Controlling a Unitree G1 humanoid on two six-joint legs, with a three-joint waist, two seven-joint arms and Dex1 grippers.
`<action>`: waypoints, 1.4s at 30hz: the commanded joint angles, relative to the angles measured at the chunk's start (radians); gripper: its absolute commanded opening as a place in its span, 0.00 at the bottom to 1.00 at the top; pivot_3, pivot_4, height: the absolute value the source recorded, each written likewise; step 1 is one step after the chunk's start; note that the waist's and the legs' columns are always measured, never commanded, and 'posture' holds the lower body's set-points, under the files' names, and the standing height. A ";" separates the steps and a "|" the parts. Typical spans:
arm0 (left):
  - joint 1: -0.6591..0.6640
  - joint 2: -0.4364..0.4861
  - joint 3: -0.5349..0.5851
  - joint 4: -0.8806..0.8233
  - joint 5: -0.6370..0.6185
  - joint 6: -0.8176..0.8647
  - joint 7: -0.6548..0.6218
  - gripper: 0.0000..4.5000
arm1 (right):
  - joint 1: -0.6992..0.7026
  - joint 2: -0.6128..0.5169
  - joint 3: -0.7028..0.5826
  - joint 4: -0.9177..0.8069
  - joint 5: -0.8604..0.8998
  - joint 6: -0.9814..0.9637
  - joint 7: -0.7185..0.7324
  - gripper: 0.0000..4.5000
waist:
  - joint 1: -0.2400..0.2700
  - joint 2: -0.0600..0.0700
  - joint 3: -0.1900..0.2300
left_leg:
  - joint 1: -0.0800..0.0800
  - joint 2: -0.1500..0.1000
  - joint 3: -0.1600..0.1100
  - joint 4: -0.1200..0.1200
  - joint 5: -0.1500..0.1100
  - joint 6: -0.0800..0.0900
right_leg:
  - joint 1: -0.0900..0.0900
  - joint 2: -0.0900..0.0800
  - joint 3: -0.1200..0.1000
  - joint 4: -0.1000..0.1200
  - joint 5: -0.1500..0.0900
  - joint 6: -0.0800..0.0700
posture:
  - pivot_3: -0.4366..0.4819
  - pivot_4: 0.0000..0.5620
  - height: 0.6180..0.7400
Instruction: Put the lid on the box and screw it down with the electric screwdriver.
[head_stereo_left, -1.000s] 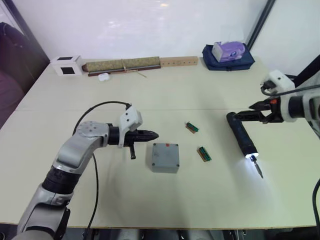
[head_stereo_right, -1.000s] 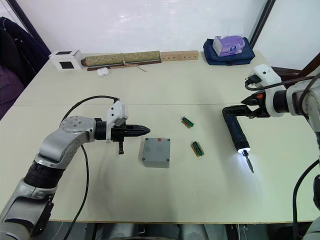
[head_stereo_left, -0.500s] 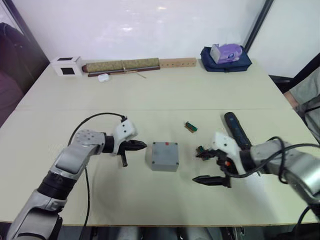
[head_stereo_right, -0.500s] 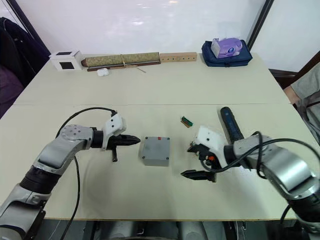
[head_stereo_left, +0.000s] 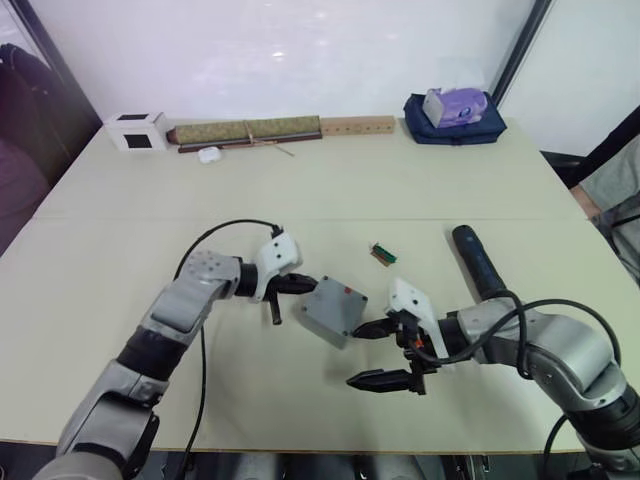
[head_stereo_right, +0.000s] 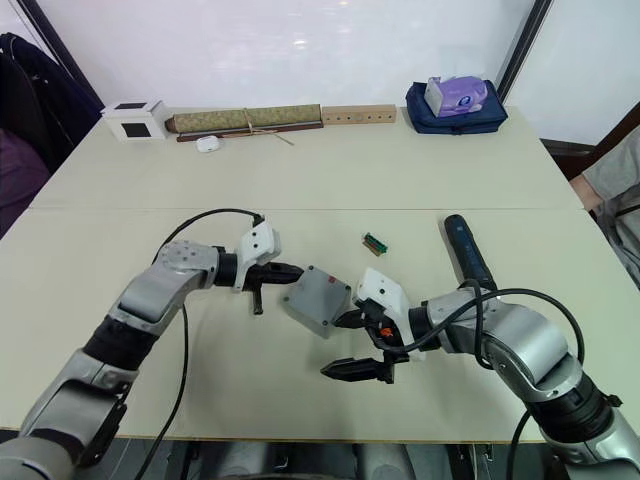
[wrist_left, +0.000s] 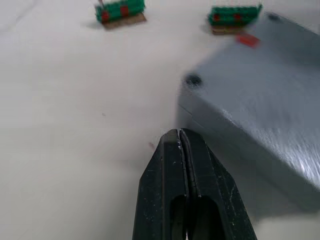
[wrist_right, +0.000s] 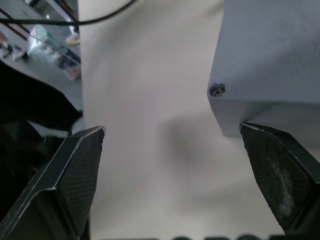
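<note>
The grey box (head_stereo_left: 319, 327) sits mid-table, turned at an angle, with the flat grey lid (head_stereo_left: 336, 303) on top of it; a red spot marks the lid's far edge. My left gripper (head_stereo_left: 305, 285) is shut, its tip at the box's left corner (wrist_left: 192, 100) with nothing between the fingers. To the right of the box my right gripper (head_stereo_left: 366, 355) is open wide, one finger beside the box's near right corner (wrist_right: 235, 95), the other nearer me. The black electric screwdriver (head_stereo_left: 478, 262) lies on the table to the right, beyond the right arm.
A small green circuit board (head_stereo_left: 382, 254) lies behind the box. Along the far edge stand a white cube (head_stereo_left: 135, 130), a rolled mat (head_stereo_left: 245, 130), a wooden block (head_stereo_left: 357, 125) and a blue bag (head_stereo_left: 455, 110). A small white object (head_stereo_left: 209, 154) lies near the mat.
My right gripper has left the screwdriver's rear end and come in open beside the box. The left gripper has come down at the box's corner, and the box has turned.
</note>
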 joint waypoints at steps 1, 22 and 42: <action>-0.023 0.025 0.019 0.048 0.025 -0.055 -0.020 0.00 | -0.012 -0.020 -0.057 -0.030 0.005 -0.005 -0.020 0.99 | -0.003 0.000 0.000 | 0.000 0.000 0.000 0.000 0.000 0.000 | 0.000 0.000 0.000 0.000 0.000 0.000 | 0.48 0.27 1.00; 0.283 0.182 0.033 -0.390 -0.110 0.236 -0.048 0.00 | -0.110 -0.053 0.064 0.196 -0.258 -0.304 0.102 0.99 | 0.001 0.000 0.000 | 0.000 0.002 0.001 0.000 0.000 0.000 | -0.001 0.000 0.001 0.001 0.000 0.000 | 0.48 0.27 1.00; 0.137 0.050 -0.012 -0.142 -0.008 0.076 -0.004 0.00 | -0.038 0.051 0.033 0.067 -0.209 -0.071 -0.038 0.99 | 0.001 -0.001 0.000 | 0.000 0.001 0.001 0.000 0.000 0.000 | -0.001 0.000 0.001 0.002 0.000 0.000 | 0.48 0.27 1.00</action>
